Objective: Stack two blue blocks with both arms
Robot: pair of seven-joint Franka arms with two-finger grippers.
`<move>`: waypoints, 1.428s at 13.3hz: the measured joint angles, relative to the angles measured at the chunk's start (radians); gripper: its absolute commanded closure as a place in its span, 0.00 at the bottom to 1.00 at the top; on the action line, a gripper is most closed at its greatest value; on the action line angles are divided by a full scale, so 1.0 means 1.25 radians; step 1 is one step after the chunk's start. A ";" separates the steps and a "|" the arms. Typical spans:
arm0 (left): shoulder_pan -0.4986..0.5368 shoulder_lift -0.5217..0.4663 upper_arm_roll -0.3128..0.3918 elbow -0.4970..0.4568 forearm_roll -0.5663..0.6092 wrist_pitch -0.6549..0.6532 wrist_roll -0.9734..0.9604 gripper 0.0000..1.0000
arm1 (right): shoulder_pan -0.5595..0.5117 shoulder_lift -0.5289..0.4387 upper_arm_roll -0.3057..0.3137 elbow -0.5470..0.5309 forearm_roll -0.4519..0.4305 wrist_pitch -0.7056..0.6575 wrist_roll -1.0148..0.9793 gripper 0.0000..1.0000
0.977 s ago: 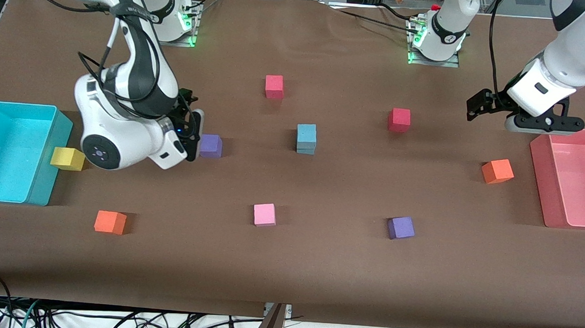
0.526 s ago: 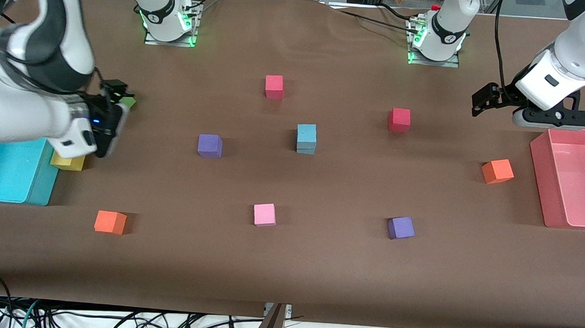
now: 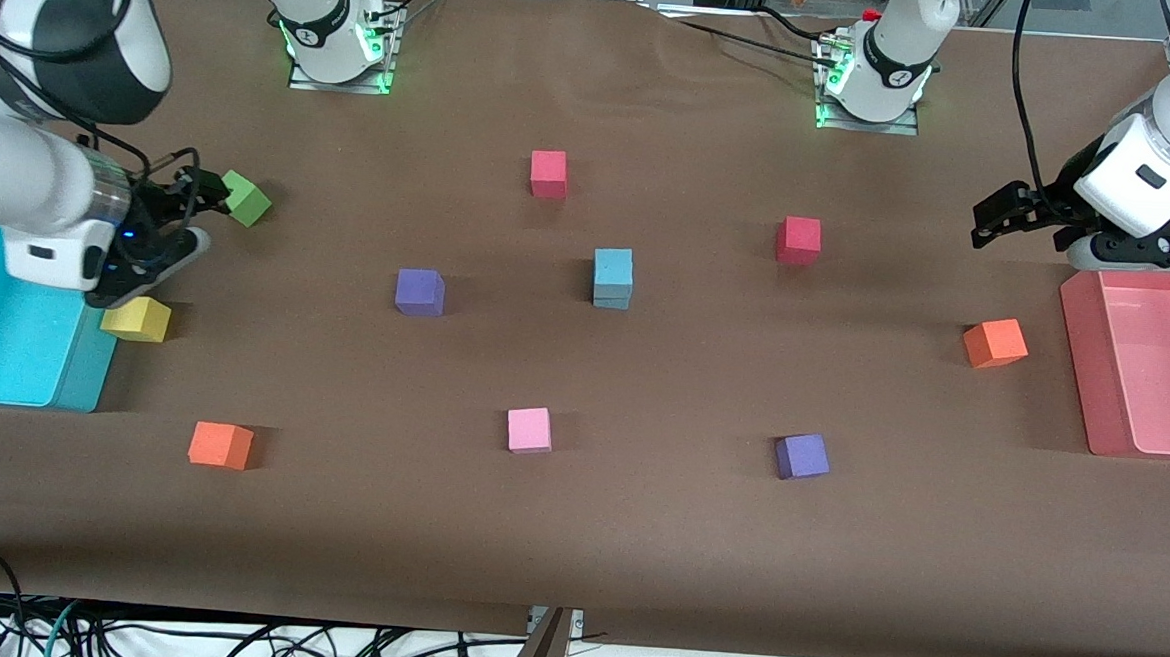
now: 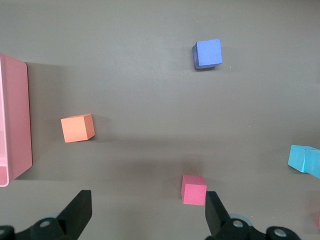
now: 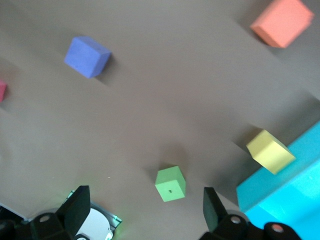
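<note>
We see the blue blocks stacked mid-bench, both pincers, left and right, released and empty; nothing left.

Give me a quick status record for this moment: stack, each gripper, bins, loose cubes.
stack: two blue blocks, one on top of the other, mid-table
left gripper: open, empty, over the table beside the pink bin
right gripper: open, empty, above the table beside the green cube, by the blue bin
loose cubes: yellow cube against the blue bin; two orange, two purple, two red, one pink spread over the table
task state: stack looks complete, both arms clear of it
</note>
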 measured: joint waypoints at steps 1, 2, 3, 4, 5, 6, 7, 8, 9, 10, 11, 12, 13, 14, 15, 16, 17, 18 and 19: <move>0.000 0.008 0.000 0.008 0.000 0.002 0.001 0.00 | -0.021 -0.010 0.000 -0.001 0.000 0.033 0.000 0.00; 0.002 0.017 0.000 0.020 0.000 0.002 0.001 0.00 | -0.038 -0.017 0.000 -0.003 -0.002 0.056 0.000 0.00; 0.004 0.025 0.000 0.029 0.000 0.002 0.002 0.00 | -0.049 -0.022 0.000 -0.004 -0.006 0.066 0.000 0.00; 0.004 0.032 0.000 0.034 0.000 0.002 0.004 0.00 | -0.054 -0.025 0.000 -0.005 -0.016 0.071 0.000 0.00; 0.004 0.038 0.000 0.038 0.000 0.002 0.005 0.00 | -0.054 -0.026 0.000 -0.006 -0.028 0.075 0.008 0.00; 0.006 0.042 0.000 0.042 0.000 0.003 0.007 0.00 | -0.055 -0.026 0.000 -0.006 -0.034 0.079 0.026 0.00; 0.007 0.043 0.000 0.046 0.000 0.004 0.014 0.00 | -0.055 -0.028 -0.001 -0.006 -0.038 0.083 0.046 0.00; 0.008 0.043 0.000 0.049 0.000 0.004 0.023 0.00 | -0.056 -0.033 -0.001 -0.006 -0.039 0.085 0.079 0.00; 0.009 0.043 0.000 0.052 0.000 0.004 0.030 0.00 | -0.057 -0.043 -0.002 -0.006 -0.040 0.085 0.140 0.00; 0.010 0.043 0.000 0.053 0.000 0.004 0.034 0.00 | -0.057 -0.055 -0.002 -0.006 -0.040 0.084 0.222 0.00; 0.010 0.043 0.000 0.054 0.000 0.005 0.036 0.00 | -0.057 -0.068 -0.002 -0.006 -0.040 0.084 0.305 0.00; 0.010 0.045 0.000 0.054 0.000 0.006 0.038 0.00 | -0.056 -0.079 0.000 -0.006 -0.040 0.083 0.370 0.00; 0.010 0.046 0.000 0.054 0.000 0.007 0.039 0.00 | -0.053 -0.089 0.001 -0.007 -0.040 0.080 0.420 0.00; 0.010 0.047 0.000 0.054 0.000 0.008 0.039 0.00 | -0.050 -0.096 0.001 -0.008 -0.040 0.075 0.456 0.00; 0.010 0.049 0.000 0.054 0.000 0.011 0.040 0.00 | -0.047 -0.100 0.002 -0.008 -0.040 0.071 0.476 0.00; 0.010 0.050 0.000 0.054 0.000 0.018 0.040 0.00 | -0.042 -0.104 0.003 -0.008 -0.037 0.071 0.485 0.00; 0.010 0.050 0.000 0.054 0.000 0.022 0.040 0.00 | -0.035 -0.109 0.004 -0.008 -0.029 0.070 0.490 0.00; 0.010 0.051 0.000 0.054 0.000 0.023 0.040 0.00 | -0.030 -0.113 0.005 -0.008 -0.010 0.070 0.495 0.00; 0.010 0.051 0.000 0.054 0.000 0.023 0.040 0.00 | -0.028 -0.116 0.003 -0.008 0.006 0.070 0.503 0.00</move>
